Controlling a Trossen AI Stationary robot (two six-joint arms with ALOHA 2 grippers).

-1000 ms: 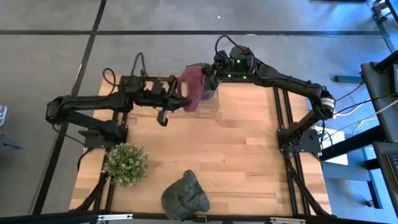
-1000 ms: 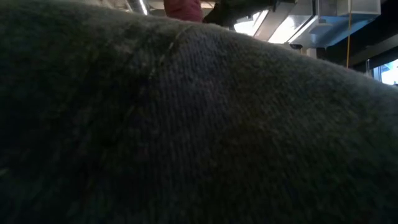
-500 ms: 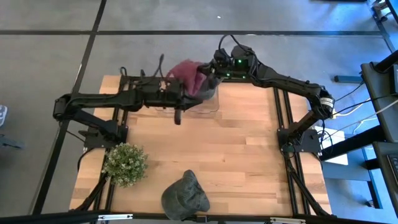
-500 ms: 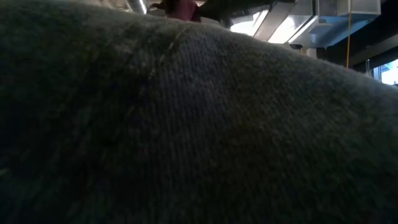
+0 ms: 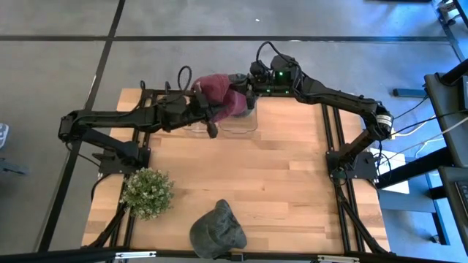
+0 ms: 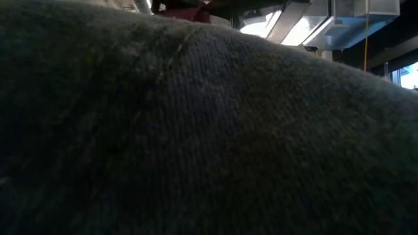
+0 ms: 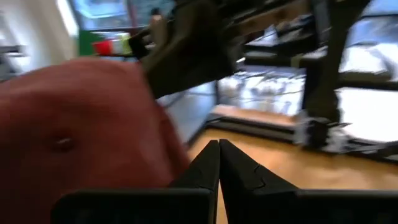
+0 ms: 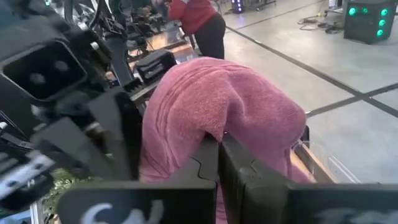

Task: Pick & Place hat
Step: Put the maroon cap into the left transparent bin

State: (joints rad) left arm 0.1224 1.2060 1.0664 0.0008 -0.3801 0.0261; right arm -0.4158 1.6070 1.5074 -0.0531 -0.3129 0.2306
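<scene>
Near the far edge of the tabletop (image 5: 278,168), we see the pink hat (image 5: 221,100) held up between both arms, above a clear container (image 5: 241,123) whose contents we cannot make out. From above, the right tool (image 5: 245,91) meets the hat's right side and the left tool (image 5: 212,117) sits at its left. Only the right wrist view shows that tool's fingers (image 8: 233,162) clamped on a fold of the hat (image 8: 211,112). The left wrist view shows its fingers (image 7: 208,165) pressed together, the hat (image 7: 81,124) just beside them. Across the low view, a grey hat (image 6: 209,130) lying at the near edge (image 5: 217,230) fills nearly everything. A potted plant (image 5: 148,192) stands near the left edge.
</scene>
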